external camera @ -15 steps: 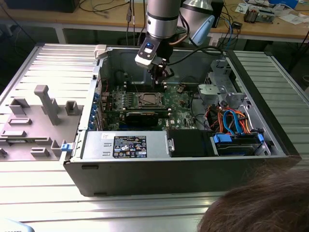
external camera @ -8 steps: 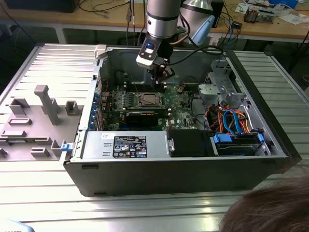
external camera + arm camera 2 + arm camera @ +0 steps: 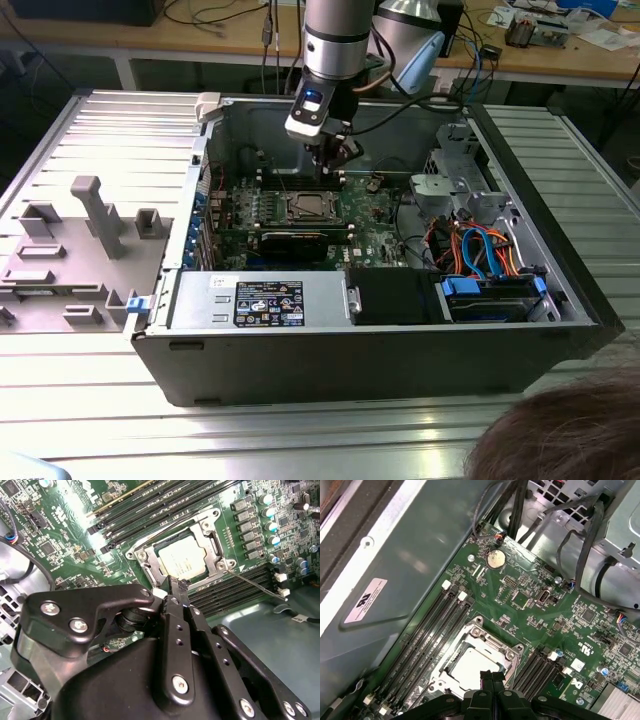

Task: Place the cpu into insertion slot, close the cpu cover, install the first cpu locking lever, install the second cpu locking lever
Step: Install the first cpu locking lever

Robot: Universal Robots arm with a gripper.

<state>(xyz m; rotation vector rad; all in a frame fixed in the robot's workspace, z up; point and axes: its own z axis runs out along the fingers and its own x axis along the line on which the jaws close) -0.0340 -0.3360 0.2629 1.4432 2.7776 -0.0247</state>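
Closed tool (image 3: pixel 177 584) hangs over the cpu cover (image 3: pixel 212 530) edge, cpu (image 3: pixel 182 562) seated inside.

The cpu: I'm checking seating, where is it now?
In both wrist views the cpu lies on the motherboard, framed by the cpu cover, between memory slots, beside the gripper.

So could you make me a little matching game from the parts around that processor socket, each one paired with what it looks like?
Things:
1. cpu
2. cpu cover
3. coin battery
4. wire lever

Looks:
A. round silver disc
B. silver frame lying around a square opening
C. pale square seen through a frame's opening
D. thin bare rod slanting outward

Pairs: 1-C, 2-B, 3-A, 4-D.
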